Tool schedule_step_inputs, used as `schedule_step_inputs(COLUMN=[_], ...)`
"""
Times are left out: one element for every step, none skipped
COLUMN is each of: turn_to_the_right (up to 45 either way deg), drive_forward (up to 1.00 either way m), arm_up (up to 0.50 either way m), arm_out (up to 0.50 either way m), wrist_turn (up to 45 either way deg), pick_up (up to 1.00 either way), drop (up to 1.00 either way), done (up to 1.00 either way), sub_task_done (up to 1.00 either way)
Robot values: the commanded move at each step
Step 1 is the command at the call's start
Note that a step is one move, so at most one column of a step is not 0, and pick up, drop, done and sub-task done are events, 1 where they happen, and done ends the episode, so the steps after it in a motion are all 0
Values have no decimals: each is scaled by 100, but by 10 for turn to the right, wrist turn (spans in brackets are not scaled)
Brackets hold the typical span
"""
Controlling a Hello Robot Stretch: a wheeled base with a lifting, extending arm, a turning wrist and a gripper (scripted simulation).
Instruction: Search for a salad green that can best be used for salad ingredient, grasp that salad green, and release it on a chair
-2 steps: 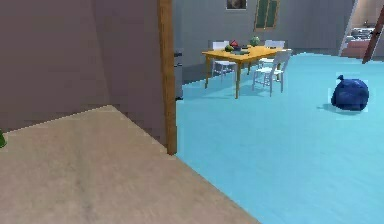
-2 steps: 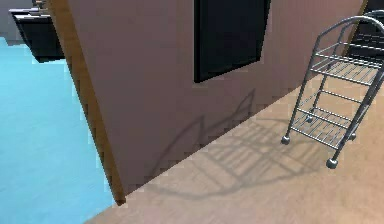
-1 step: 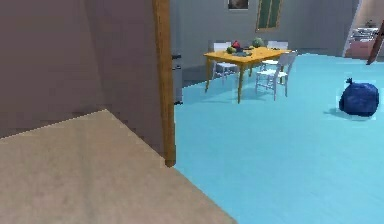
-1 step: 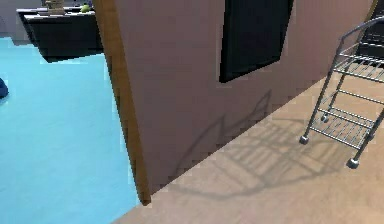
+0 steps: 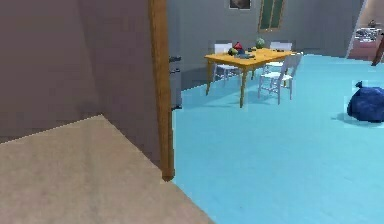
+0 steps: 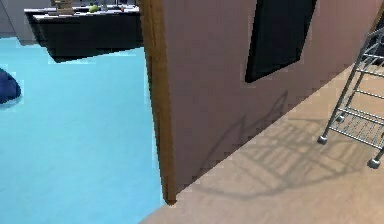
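Observation:
A yellow wooden table [image 5: 262,64] stands across the blue floor in the forward view, with small things on it: a red and dark blob [image 5: 237,48] and a round green thing [image 5: 261,43]. White chairs stand around it, one at its near right [image 5: 279,78] and one behind it [image 5: 222,48]. In the arm side view a dark counter [image 6: 85,32] at the top left carries small things, among them a green blob [image 6: 92,8].
A wooden door frame post [image 5: 161,90] and a mauve wall [image 5: 70,60] stand close ahead; the post [image 6: 158,100] shows again in the arm side view. A dark blue bag [image 5: 367,103] lies on the floor at the right. A wire rack [image 6: 362,80] stands on beige floor.

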Motion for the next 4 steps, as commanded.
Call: schedule_step_inputs(turn_to_the_right=[210,0,0,-180], drive_forward=[0,100,30,0], arm_up=[0,0,0,0], arm_out=[0,0,0,0], wrist_turn=[0,0,0,0], pick_up=[0,0,0,0], drop=[0,0,0,0], done=[0,0,0,0], sub_task_done=[0,0,0,0])
